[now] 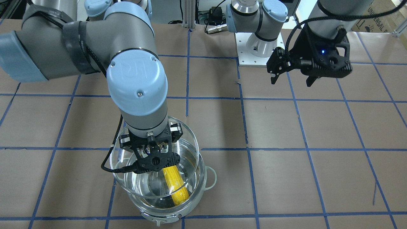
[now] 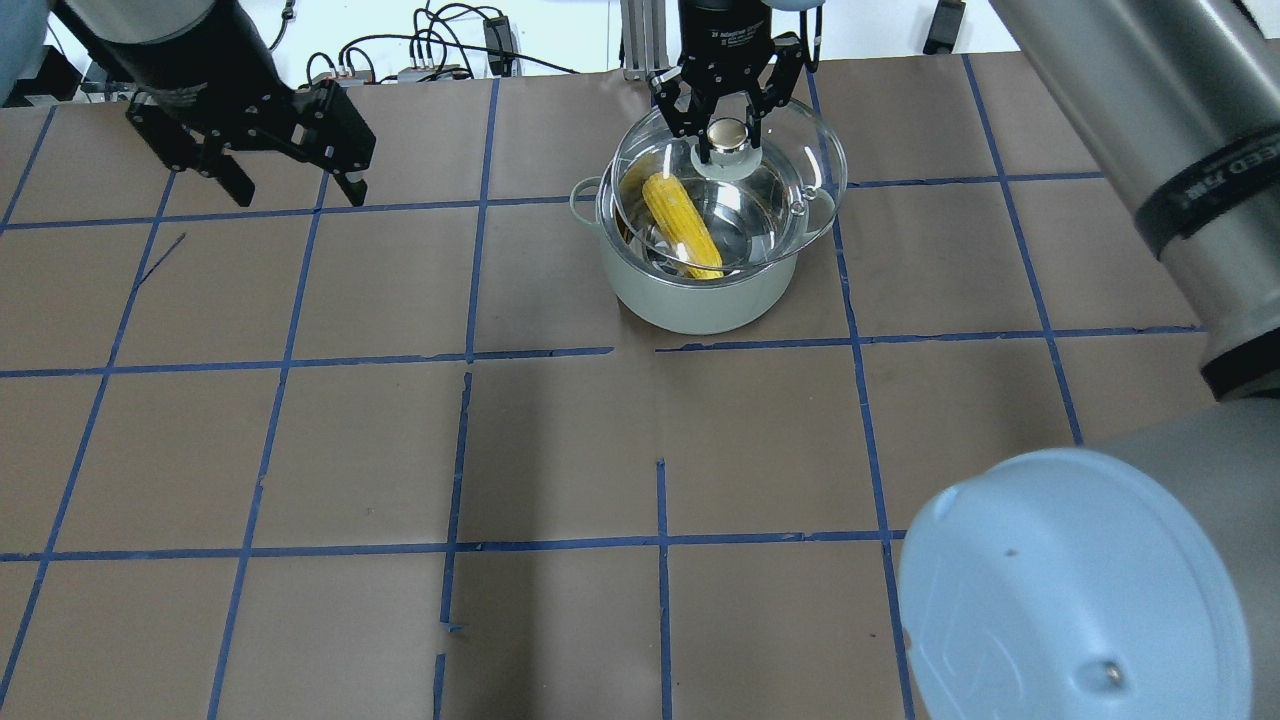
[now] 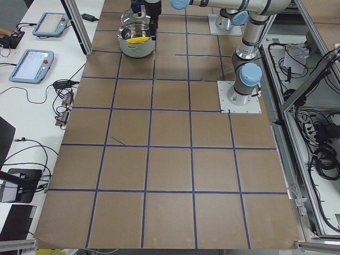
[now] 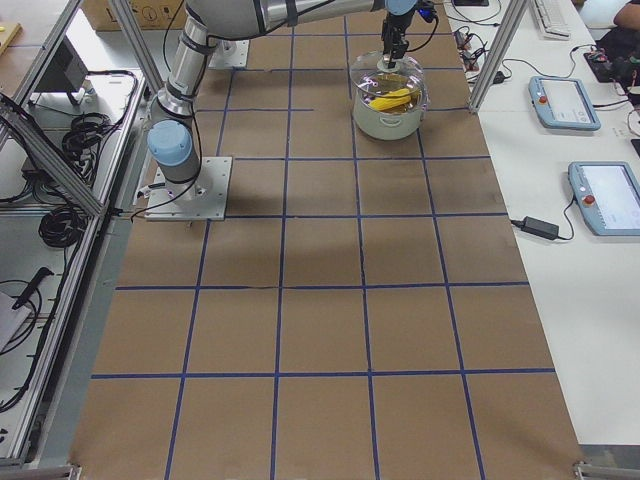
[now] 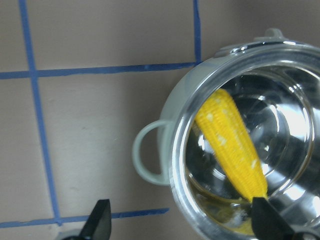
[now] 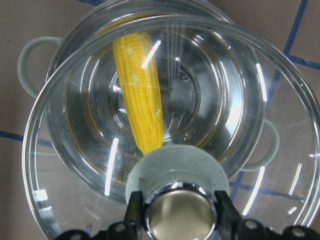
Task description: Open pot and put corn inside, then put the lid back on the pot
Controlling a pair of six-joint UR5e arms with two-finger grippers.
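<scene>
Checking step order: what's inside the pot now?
The corn lies inside the pot, visible through the glass lid that the right claw holds off-centre over it, not seated. The pot floor beneath the corn is bare metal.

A brown paper table cover is divided into squares by blue tape lines. On the white side bench lie 2 grey tablet-like pendants with blue rims. A black power brick and its cable lie near them. A printed cardboard box sits beyond one corner of the paper. Black cables tangle along the far edge.
</scene>
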